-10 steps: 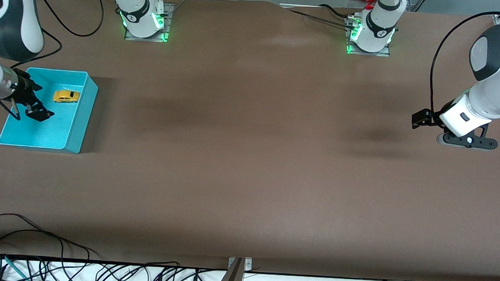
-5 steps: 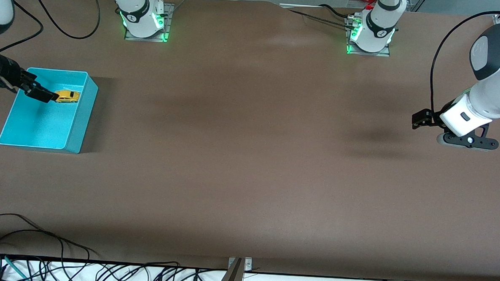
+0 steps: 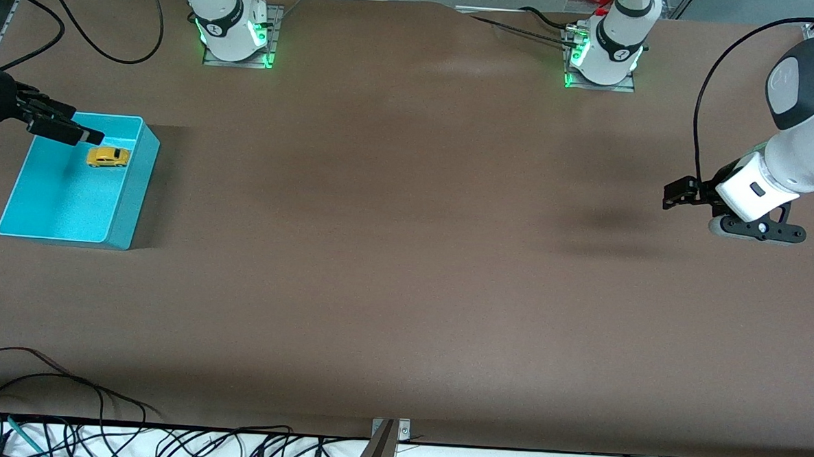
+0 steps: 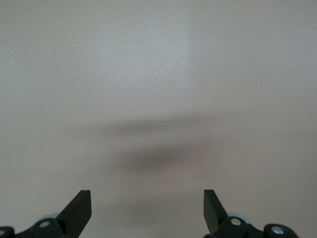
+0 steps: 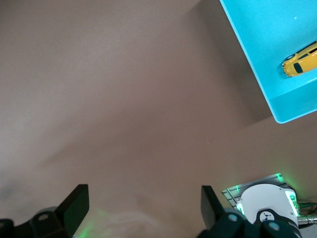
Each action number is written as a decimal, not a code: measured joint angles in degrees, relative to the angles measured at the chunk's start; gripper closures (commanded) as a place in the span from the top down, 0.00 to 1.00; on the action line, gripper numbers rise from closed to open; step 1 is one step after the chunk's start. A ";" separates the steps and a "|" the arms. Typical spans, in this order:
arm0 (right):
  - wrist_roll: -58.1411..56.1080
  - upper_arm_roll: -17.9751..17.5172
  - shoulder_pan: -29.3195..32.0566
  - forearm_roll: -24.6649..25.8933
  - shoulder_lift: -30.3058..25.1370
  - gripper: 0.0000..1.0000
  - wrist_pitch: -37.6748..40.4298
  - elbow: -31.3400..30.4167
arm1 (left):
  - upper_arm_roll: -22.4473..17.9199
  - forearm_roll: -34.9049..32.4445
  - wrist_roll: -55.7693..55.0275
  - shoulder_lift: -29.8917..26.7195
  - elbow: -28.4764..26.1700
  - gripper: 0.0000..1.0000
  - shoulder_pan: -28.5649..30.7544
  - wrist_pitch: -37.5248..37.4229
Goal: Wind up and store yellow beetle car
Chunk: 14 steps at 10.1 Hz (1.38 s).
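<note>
The right gripper hangs over the turquoise bin's rim at the right arm's end of the tabletop, fingers spread and holding nothing; the yellow beetle car sits inside the bin, toward its 1 o'clock corner in the front view; the left gripper waits over bare tabletop at the left arm's end, fingers spread wide, empty.

Right arm — reaching in from about 9 o'clock of the front view | right gripper raised, fingers spread apart, empty | left arm — waiting at about 3 o'clock, wrist bent down | left gripper above the table, fingers parted, empty
</note>
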State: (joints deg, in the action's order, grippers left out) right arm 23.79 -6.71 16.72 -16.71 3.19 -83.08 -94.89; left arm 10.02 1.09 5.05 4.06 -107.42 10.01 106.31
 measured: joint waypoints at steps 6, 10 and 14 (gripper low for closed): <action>-10.38 -1.59 -2.04 11.71 -0.62 1.00 -2.38 4.75 | 0.00 0.01 0.03 0.08 -0.26 1.00 0.01 0.00; -14.28 -1.98 -2.12 12.56 -2.07 1.00 -4.34 4.90 | -0.01 0.01 0.05 0.10 -0.29 1.00 0.01 0.00; -23.38 -1.83 -3.37 12.66 -1.72 1.00 -4.65 3.85 | -0.04 0.01 0.06 0.12 -0.31 1.00 0.01 0.00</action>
State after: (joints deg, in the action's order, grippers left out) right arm 0.42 -8.54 13.35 -4.05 1.47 -87.74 -91.04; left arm 9.98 1.10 5.10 4.18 -107.73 10.02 106.31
